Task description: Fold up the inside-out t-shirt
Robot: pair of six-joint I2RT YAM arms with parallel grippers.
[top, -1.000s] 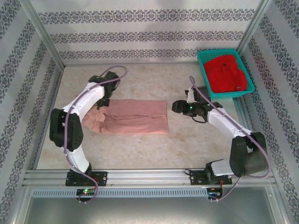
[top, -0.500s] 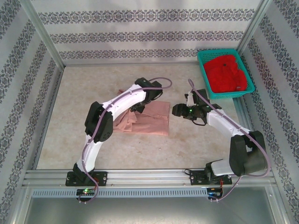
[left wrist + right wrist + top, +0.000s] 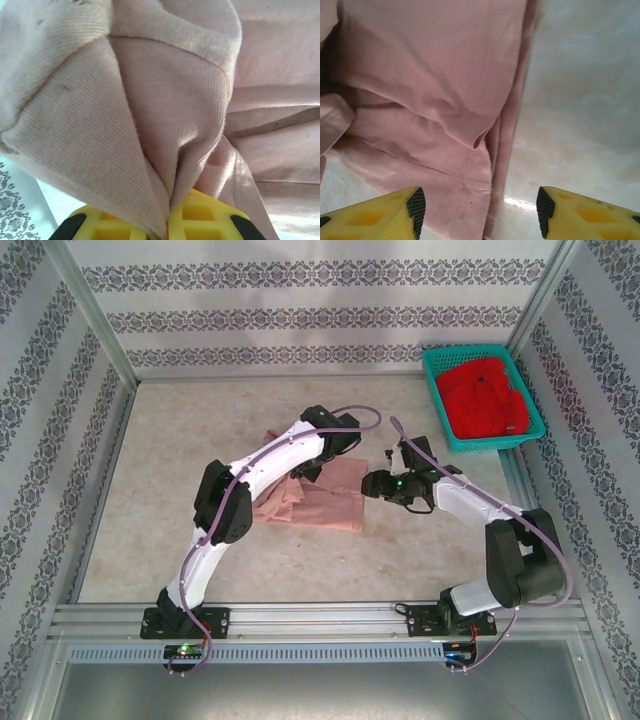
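Where the left claw (image 3: 167,220) met the shirt (image 3: 165,110), its yellow fingers (image 3: 200,222) were clamped shut on a bunched ridge of pink cloth, with several layers seemingly gathered into the nip. From that pinch the cloth fanned away in deep creases. From above, the claw hung over the shirt's left half with the carried end doubled over the rest. The shirt therefore lay as a short, lumpy heap near the middle of the table (image 3: 150,470), its left end rumpled.

The right claw (image 3: 480,212) was open and held nothing. Its fingers stood wide apart, low at the shirt's right hem, one over cloth and the other over bare table. A basket (image 3: 437,410) with a red garment (image 3: 485,395) sat well apart in the far right corner.

The main risk I saw lay in the pinch itself. With so many layers caught, letting go could drop a wad rather than a flat flap, and the fold would set crooked. If the left claw were to pull further right, it could drag the lower layer along and skew the hem edge. The two arms were also close together over the same shirt. A careless reach by the right claw could knock the left, or snag the loose hem and undo the lay.
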